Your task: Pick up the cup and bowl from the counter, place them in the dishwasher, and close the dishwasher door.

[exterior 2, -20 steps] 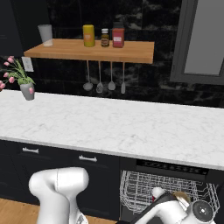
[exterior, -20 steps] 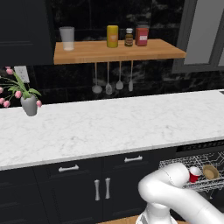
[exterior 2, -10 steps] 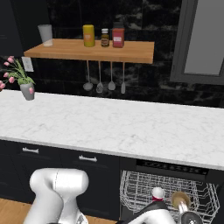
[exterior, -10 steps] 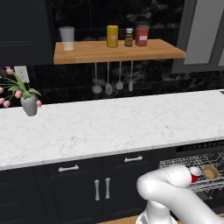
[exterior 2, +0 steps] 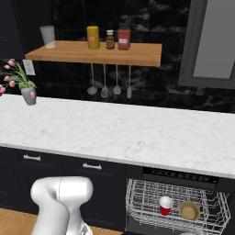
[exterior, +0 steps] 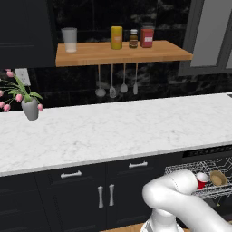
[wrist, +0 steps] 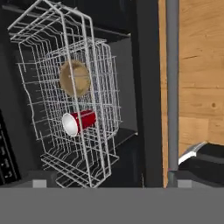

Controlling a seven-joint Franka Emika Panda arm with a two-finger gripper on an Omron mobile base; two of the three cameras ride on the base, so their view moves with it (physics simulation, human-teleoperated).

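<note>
1. The cup (exterior 2: 165,205) and the bowl (exterior 2: 189,210) already sit side by side in the wire rack (exterior 2: 137,202) of the dishwasher (exterior 2: 179,176), so only closing the dishwasher door (wrist: 146,87) is left.
2. I cannot tell how the gripper's fingers stand; nothing appears to be held, so a snag on the door edge would come without warning.
3. In the hand view the rack is drawn out over the open door. Judging from that, swinging the door up now would drive it into the rack, jamming it or jolting the load.
4. The cup stands loose among the wires; a hard shove of the rack could knock it against the bowl or tip it out.
5. The arm works low beside the door, so a wide sweep could clip the counter (exterior 2: 92,128) edge or the navy cabinets (exterior: 81,190).
</note>
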